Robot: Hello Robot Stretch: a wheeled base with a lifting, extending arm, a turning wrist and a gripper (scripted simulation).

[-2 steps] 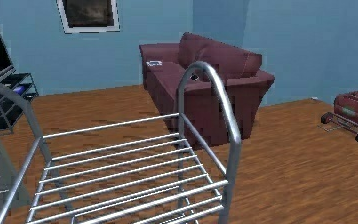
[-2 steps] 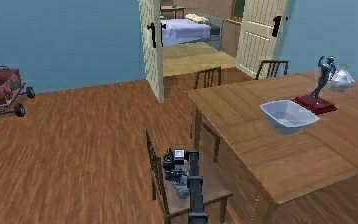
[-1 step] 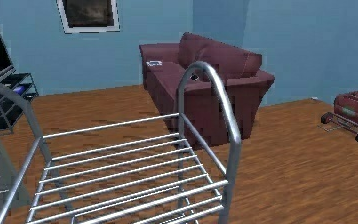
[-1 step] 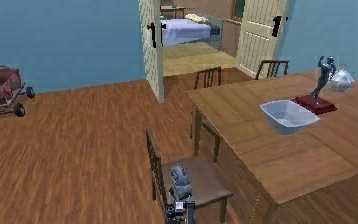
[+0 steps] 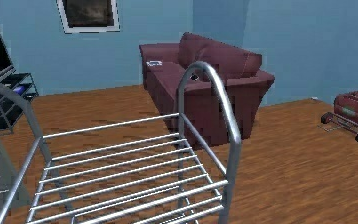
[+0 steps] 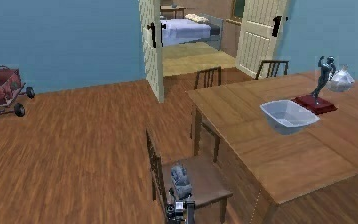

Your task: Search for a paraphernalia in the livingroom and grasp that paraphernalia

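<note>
The fingers sit low by a chair; I cannot tell their state or whether they hold anything. Nothing is clearly the paraphernalia. A statue, its long axis upright, and a bowl stand on the table, well beyond the fingers. The likely risks are grasping the wrong thing or snagging the chair.

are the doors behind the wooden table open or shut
Open: the left door leaf and the right door leaf stand swung apart, and a bed shows through the gap in the room beyond.
</note>
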